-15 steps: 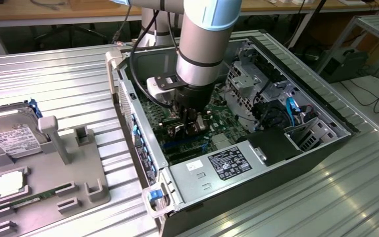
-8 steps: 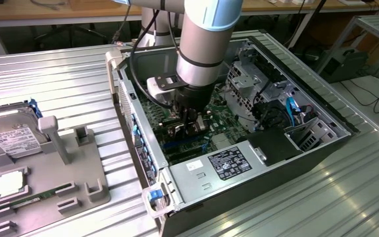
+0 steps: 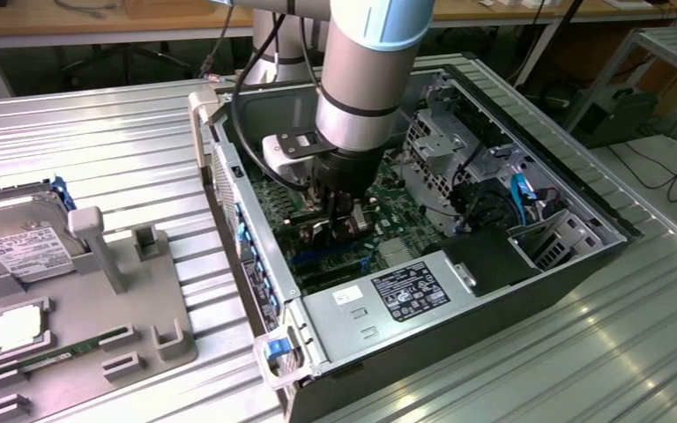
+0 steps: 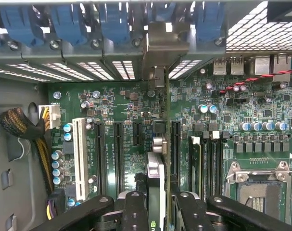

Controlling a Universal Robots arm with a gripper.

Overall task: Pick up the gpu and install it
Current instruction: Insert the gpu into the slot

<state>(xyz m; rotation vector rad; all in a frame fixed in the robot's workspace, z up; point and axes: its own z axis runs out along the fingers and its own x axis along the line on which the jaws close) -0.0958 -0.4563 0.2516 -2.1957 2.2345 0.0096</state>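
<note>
Fingers [image 4: 136,211] of the robot's gripper [image 4: 158,211] clamp the gpu [image 4: 156,178] edge-on in the wrist view, black pads pressed to either face of the card, which stands upright over the green motherboard [image 4: 117,106]. Beneath and beside it run the long black expansion slots [image 4: 118,151] and one white slot [image 4: 79,156], with a bundle of braided cables [image 4: 20,127] and a white plug off to one side. Just beyond the card's far end, its silver bracket [image 4: 165,45] meets the case's rear wall, where a row of blue retaining clips [image 4: 64,21] lines the slot openings (whether the card is fully seated cannot be told).

From the exterior view, the gripper [image 3: 341,231] reaches down into the open computer case [image 3: 574,185], which lies on its side on a ribbed metal table [image 3: 103,150]; the card there is largely masked by the arm [image 3: 368,79] and its black fingers. Nearest the camera in the case sits the grey power supply [image 3: 415,295] with its dark label. At the exterior view's left, a grey fixture tray [image 3: 138,317] carries a hard drive [image 3: 15,247] with a white label, a silver processor [image 3: 18,328] and a thin green memory stick [image 3: 63,357]. Wooden workbenches [image 3: 138,22] stand in the background
</note>
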